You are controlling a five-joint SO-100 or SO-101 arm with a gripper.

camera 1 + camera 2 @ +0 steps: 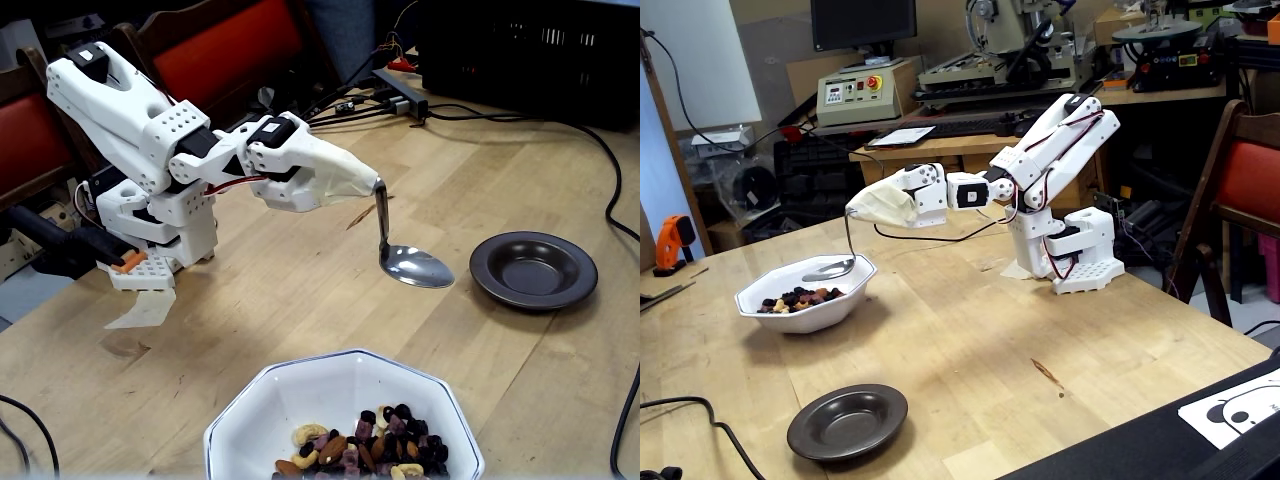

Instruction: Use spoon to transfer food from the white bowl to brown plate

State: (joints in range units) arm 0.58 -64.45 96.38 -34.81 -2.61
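Observation:
My gripper [364, 186] [861, 208] is covered by a cream wrapping, and its fingers are hidden under it. The spoon [414, 266] [830, 268] hangs from the wrapping by its bent handle, held in the air with its oval bowl level and empty. In a fixed view it hovers between the white bowl [330, 393] at the front edge and the brown plate [492, 262] to the right. Seen from the other side, the spoon lies over the far rim of the white bowl [805, 311]. The food [366, 448] [793, 298] lies heaped in the bowl. The brown plate [810, 432] is empty.
The arm's white base [1081, 256] stands at the back of the wooden table. Black cables [612, 205] run along the table's right side, and a black crate [530, 45] sits behind. Red-backed chairs [225, 45] stand beyond the table. A panda-print mat [1238, 410] lies at one corner.

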